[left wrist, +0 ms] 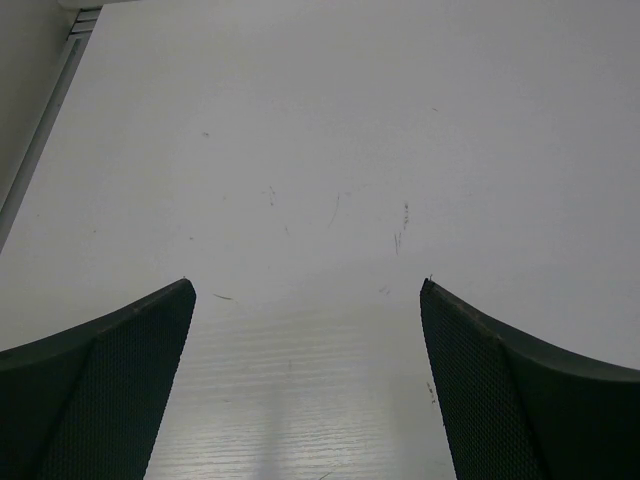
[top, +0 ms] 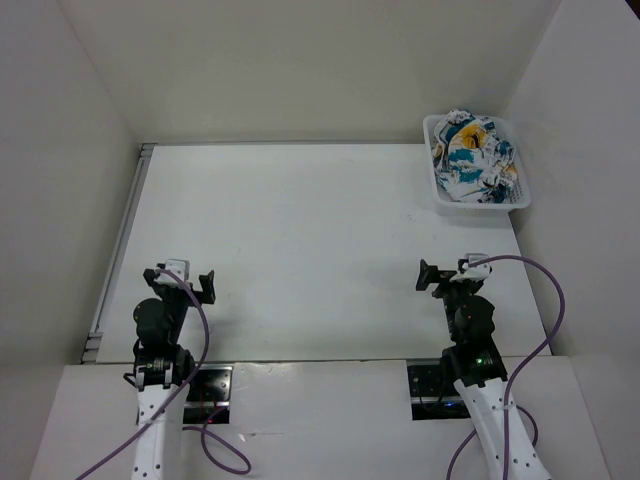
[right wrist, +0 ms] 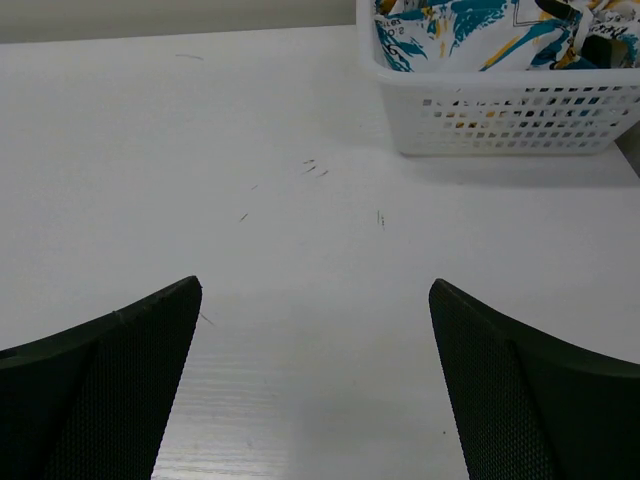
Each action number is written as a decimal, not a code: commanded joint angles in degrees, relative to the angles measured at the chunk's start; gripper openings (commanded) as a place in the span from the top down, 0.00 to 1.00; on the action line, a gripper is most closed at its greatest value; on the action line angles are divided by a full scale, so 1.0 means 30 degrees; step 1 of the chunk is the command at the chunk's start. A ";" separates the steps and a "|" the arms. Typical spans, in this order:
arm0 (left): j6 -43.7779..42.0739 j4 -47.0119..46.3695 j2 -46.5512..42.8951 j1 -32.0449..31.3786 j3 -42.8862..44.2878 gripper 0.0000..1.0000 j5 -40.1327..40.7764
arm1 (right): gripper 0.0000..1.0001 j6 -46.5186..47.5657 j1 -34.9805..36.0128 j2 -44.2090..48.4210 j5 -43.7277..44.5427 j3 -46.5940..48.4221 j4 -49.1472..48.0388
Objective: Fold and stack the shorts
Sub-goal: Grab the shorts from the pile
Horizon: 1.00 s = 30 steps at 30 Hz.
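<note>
Shorts (top: 472, 158) lie crumpled in the far-right basket (right wrist: 500, 110); likely soft, light and floppy, so pinch a raised top fold. Left gripper (left wrist: 305, 290) and right gripper (right wrist: 315, 285) are both spread, empty.

A white table (top: 300, 230) filled the view, enclosed by plain white walls (top: 300, 60) on three sides. A white plastic mesh basket (top: 480, 205) sat in the far right corner. A pale metal rail (top: 120, 250) ran along the table's left edge. Small dark scuff marks (left wrist: 400, 235) dotted the tabletop.
</note>
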<state>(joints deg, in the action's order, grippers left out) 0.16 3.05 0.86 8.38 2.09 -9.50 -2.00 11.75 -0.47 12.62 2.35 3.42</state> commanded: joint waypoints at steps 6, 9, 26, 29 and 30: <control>-0.0055 -0.0489 -0.0610 -0.0011 -0.0315 0.00 -0.0438 | 0.01 0.1917 0.0098 0.0245 -0.2493 -0.0376 -0.1140; -0.0055 -0.0489 -0.0610 -0.0011 -0.0054 0.00 -0.0670 | 0.01 1.3592 0.0098 0.0245 -1.3432 0.0970 0.2091; -0.0055 -0.2864 0.2019 -0.0011 0.5948 0.00 -0.4388 | 0.01 1.3961 0.0098 -0.8934 -0.8800 1.2560 -0.0147; -0.0055 -0.1725 0.8586 -0.0011 0.9546 0.00 -0.4018 | 0.01 0.8894 0.0098 -1.7810 -0.3238 2.1941 0.2717; -0.0055 -0.0878 1.0503 -0.0011 1.2632 0.00 -0.3548 | 0.01 0.8000 0.0098 -1.9717 -0.2138 2.3662 0.3713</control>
<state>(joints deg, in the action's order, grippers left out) 0.10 -1.96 17.12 8.14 26.61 -22.31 38.59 12.01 -42.92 -12.40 59.33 5.80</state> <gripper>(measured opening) 0.998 0.994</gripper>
